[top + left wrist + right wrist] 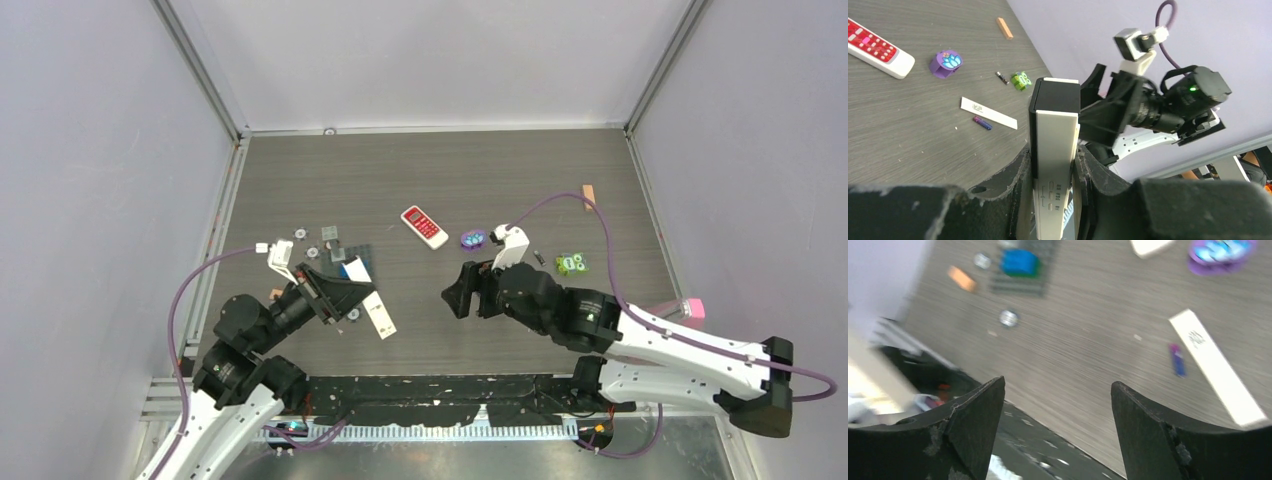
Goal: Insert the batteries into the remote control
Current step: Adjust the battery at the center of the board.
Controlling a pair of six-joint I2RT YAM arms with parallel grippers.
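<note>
Between left jaws, remote control (1055, 130) lengthwise

The left arm (215, 415) and the right arm (655, 345) are built alike, with smooth white shells on the long links and chunky round black joints between them. A purple cable (175, 310) runs along the left one, and a matching purple cable (607, 232) along the right. Each wrist carries a small camera on a white bracket (510, 246) (the right one's is topped by a dark grey box). A tiny green light (1192, 89) glows on the right wrist's black housing. The jaws are matt black wedges, scuffed pale at the edges.
</note>
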